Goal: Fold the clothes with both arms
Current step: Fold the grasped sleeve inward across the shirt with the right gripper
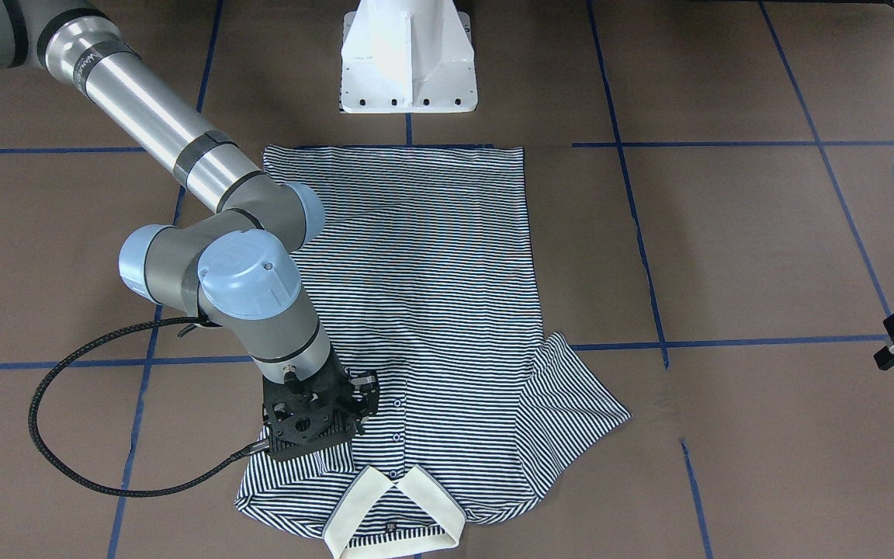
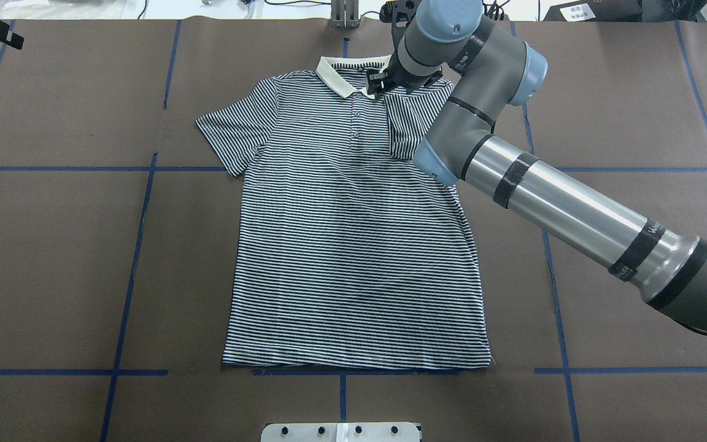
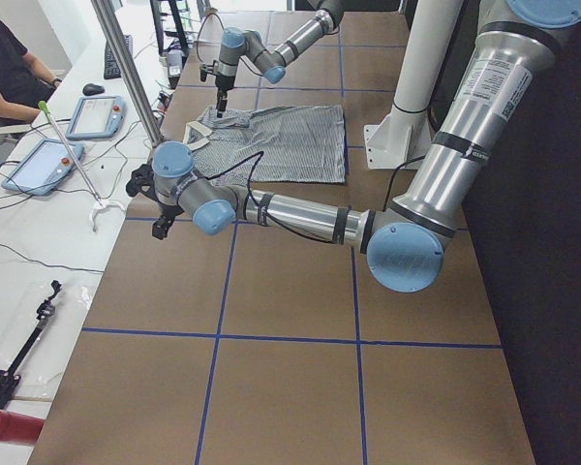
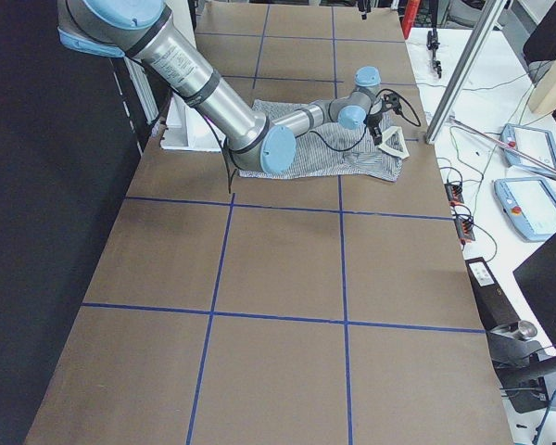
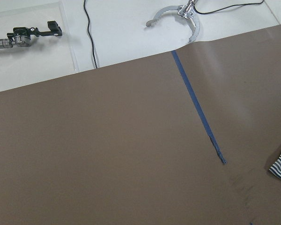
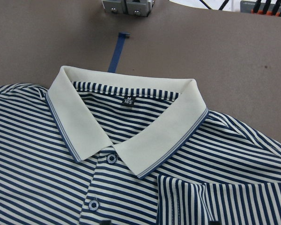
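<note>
The striped polo shirt [image 2: 353,245] lies flat and face up on the brown table, its cream collar [image 2: 344,73] at the far edge. One sleeve [image 2: 412,120] is folded in over the chest; the other sleeve [image 2: 237,129] lies spread out. My right gripper [image 2: 381,86] hangs just over the folded sleeve beside the collar [image 6: 131,122], open, with only the tips of its fingers at the bottom edge of the right wrist view. My left gripper [image 1: 893,341] hovers open and holding nothing over the bare table, well off the shirt's spread sleeve [image 1: 571,396].
The white pedestal base [image 1: 408,62] stands at the shirt's hem end. A black cable [image 1: 51,411] loops out from the right wrist. Blue tape lines [image 2: 139,245] cross the table. A white bench with tablets [image 3: 48,165], a metal post [image 3: 126,77] and a seated person [image 3: 5,68] borders the collar side.
</note>
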### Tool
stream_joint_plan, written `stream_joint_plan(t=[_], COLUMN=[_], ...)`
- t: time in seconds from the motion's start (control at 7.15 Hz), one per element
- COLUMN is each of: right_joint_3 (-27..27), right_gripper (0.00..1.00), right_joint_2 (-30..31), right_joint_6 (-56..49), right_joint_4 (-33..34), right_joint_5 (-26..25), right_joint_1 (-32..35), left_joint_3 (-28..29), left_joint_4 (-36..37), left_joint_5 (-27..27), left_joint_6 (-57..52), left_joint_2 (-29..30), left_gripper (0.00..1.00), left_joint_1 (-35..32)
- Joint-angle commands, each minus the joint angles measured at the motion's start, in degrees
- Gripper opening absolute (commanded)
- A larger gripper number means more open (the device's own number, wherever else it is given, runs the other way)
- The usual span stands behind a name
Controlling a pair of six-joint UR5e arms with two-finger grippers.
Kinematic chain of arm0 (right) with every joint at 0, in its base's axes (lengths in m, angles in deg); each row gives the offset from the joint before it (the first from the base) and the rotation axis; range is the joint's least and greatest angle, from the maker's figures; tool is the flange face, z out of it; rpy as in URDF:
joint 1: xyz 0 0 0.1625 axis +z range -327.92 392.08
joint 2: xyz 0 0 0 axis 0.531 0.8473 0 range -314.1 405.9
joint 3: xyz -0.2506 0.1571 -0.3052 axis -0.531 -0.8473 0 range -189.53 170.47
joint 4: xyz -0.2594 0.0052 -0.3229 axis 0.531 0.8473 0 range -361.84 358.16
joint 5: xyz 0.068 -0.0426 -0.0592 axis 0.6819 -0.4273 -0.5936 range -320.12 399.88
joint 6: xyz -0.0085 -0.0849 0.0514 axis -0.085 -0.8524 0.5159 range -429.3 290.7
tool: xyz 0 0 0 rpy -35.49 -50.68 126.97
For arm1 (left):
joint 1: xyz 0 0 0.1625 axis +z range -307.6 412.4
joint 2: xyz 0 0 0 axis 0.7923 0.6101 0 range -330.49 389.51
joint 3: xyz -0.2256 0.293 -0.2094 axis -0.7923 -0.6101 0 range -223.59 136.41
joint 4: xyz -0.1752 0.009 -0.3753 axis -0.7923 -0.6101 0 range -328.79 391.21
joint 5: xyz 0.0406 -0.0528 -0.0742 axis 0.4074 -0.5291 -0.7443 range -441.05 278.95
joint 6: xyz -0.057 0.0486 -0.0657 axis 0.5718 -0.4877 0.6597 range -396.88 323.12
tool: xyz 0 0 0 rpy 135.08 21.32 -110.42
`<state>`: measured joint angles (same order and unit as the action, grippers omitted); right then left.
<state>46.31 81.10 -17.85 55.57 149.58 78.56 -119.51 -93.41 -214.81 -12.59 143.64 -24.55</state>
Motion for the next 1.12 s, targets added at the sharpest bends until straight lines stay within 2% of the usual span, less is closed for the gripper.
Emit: stream_joint_plan(t=[0.0, 0.14, 0.28, 0.42, 0.56, 0.7, 0.84, 0.98], right_joint_3=[7.6, 15.8, 22.2, 27.3, 28.0, 28.0, 28.5, 29.7], right_gripper=[1.0, 1.0, 1.0, 1.0, 1.0, 1.0, 1.0, 1.0], right_joint_2=[0.2, 2.4, 5.8, 10.4, 12.3, 12.4, 13.3, 13.9], right_joint_6=[4.6, 4.6, 4.4, 3.8, 2.7, 0.1, -0.2, -0.3], right_joint_4=[14.1, 23.4, 29.1, 30.6, 30.4, 30.7, 30.7, 30.7], right_joint_5=[6.4, 10.9, 15.7, 16.1, 16.2, 16.2, 17.5, 18.5], right_joint_1=[2.3, 4.5, 7.3, 8.1, 8.9, 9.7, 11.4, 11.7], left_joint_3=[0.2, -0.1, -0.6, -2.0, -3.3, -2.5, -1.8, -1.7], left_joint_4=[-0.3, -1.6, -6.9, -10.4, -10.2, -9.9, -8.2, -4.4], left_joint_5=[0.9, 4.7, 7.8, 15.4, 24.6, 30.3, 32.8, 38.0], left_joint_6=[11.3, 18.1, 28.3, 36.0, 40.2, 47.0, 49.4, 52.0], left_joint_2=[3.3, 3.7, 3.7, 3.6, 3.8, 5.0, 5.7, 6.1], left_gripper=[1.0, 1.0, 1.0, 1.0, 1.0, 1.0, 1.0, 1.0], left_joint_1=[2.6, 5.8, 9.1, 13.9, 20.9, 25.7, 27.2, 30.4])
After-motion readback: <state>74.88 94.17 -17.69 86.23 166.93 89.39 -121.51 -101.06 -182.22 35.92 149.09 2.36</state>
